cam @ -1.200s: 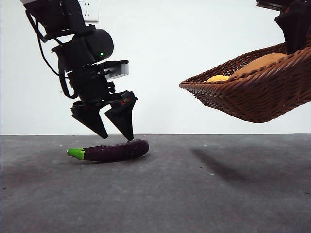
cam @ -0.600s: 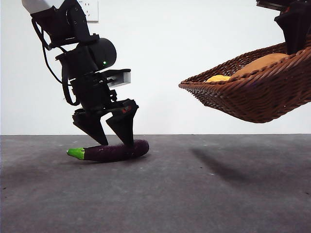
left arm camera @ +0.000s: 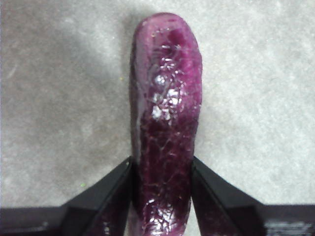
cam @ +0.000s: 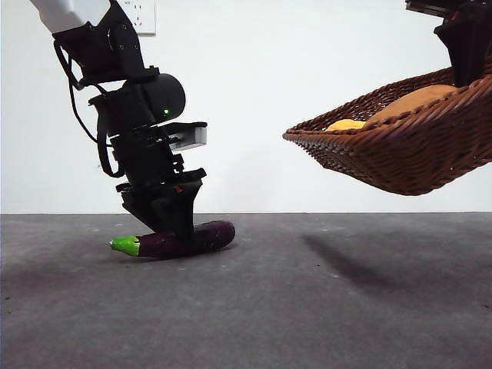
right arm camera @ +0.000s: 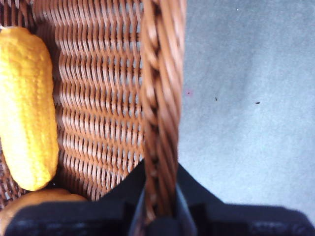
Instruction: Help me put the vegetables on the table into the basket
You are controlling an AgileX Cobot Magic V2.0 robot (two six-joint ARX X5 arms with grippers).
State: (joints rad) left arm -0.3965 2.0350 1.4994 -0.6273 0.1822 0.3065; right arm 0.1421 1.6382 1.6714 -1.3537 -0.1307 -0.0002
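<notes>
A dark purple eggplant [cam: 201,237] with a green stem lies on the grey table [cam: 307,307] at the left. My left gripper [cam: 171,238] has come down over it and is shut on its middle; in the left wrist view the eggplant [left arm camera: 165,108] sits squeezed between both jaws. At the upper right the brown wicker basket [cam: 400,146] hangs tilted in the air, held by my right gripper [right arm camera: 160,196], which is shut on the basket's braided rim [right arm camera: 160,98]. Inside lie the yellow corn cob [right arm camera: 27,103] and the orange-brown potato [cam: 407,100].
The basket's shadow falls on the table under it. A white wall with a socket plate [cam: 142,15] stands behind.
My left gripper came down from just above the eggplant and shut its jaws on it. The eggplant shifted slightly. The basket and right gripper stayed still.
</notes>
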